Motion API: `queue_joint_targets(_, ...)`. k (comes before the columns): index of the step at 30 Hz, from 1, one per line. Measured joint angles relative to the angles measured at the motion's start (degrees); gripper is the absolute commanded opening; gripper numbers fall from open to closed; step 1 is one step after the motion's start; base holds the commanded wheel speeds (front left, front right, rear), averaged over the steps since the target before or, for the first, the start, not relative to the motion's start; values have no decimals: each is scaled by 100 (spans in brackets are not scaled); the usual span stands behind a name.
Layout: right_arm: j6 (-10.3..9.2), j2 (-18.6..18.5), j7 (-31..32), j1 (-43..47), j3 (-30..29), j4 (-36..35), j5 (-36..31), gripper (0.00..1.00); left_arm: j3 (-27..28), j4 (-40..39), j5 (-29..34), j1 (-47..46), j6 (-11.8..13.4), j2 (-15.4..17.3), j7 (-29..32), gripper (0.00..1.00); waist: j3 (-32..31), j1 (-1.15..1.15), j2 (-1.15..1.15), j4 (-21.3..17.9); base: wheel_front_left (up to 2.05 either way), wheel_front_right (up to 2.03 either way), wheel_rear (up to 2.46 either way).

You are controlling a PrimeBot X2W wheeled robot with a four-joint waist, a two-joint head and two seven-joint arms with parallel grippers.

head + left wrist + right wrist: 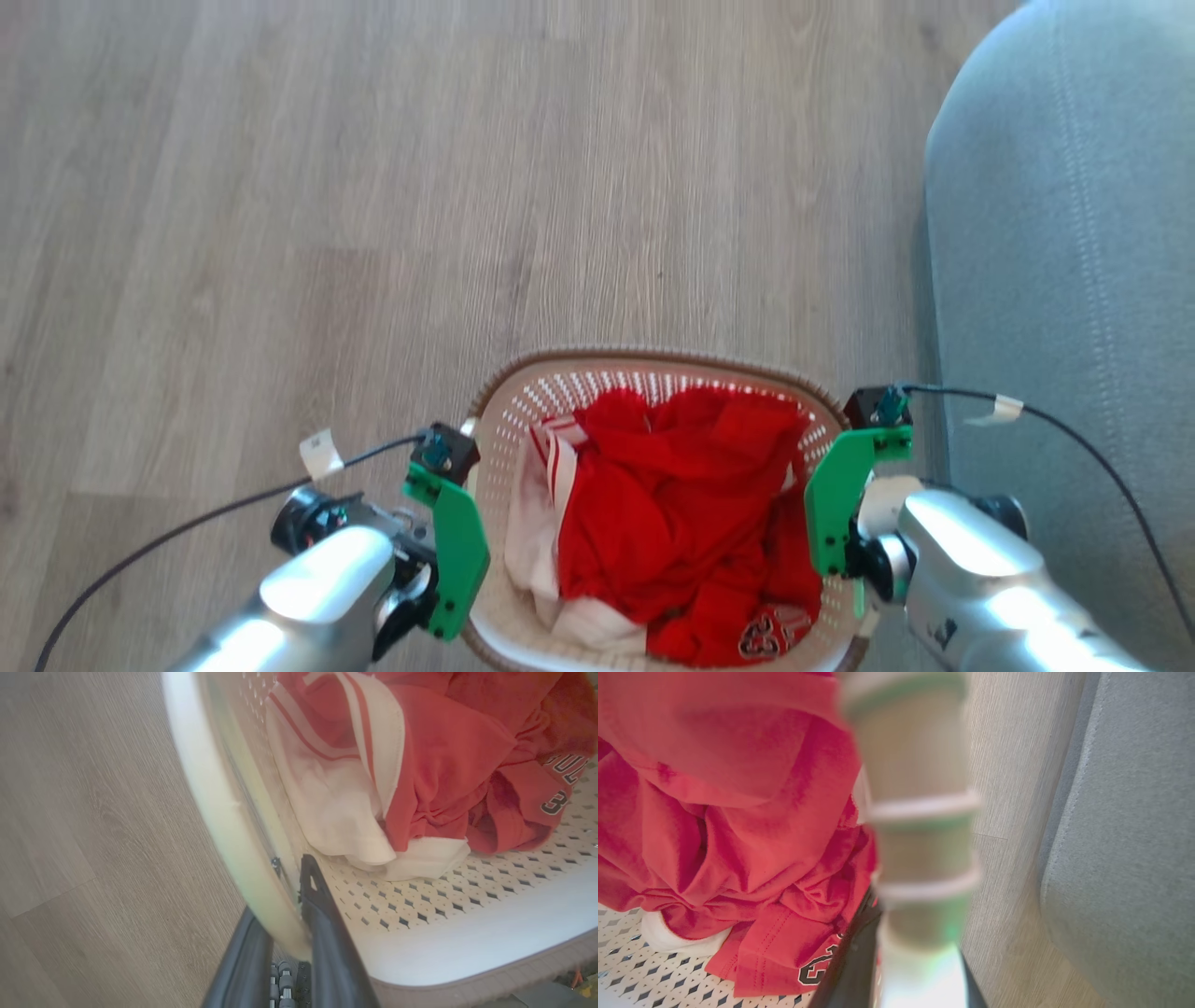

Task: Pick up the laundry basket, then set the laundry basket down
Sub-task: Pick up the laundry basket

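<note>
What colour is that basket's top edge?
Brown, woven-look; the laundry basket rim shows best in head view.

I see a home: pale wood-plank floor [327, 187], grey fabric sofa [1074, 280] at the frame's right, white perforated plastic laundry basket [653, 357] of clothes.

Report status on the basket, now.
Left gripper shut on laundry basket, left wall; right gripper shut on its right side. Clothes inside. Grey sofa close on right.
</note>
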Motion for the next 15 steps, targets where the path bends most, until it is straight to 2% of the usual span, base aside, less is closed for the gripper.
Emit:
queue_joint_targets(11,0,4,16,608,109,-200,156,0,-4,-714,-1,567,9,441,356,0,-634,0,0,23,0,0,0)
queue_joint_targets(15,0,5,9,758,114,-242,172,0,-7,-988,-56,790,192,571,363,0,-794,0,0,8,0,0,0)
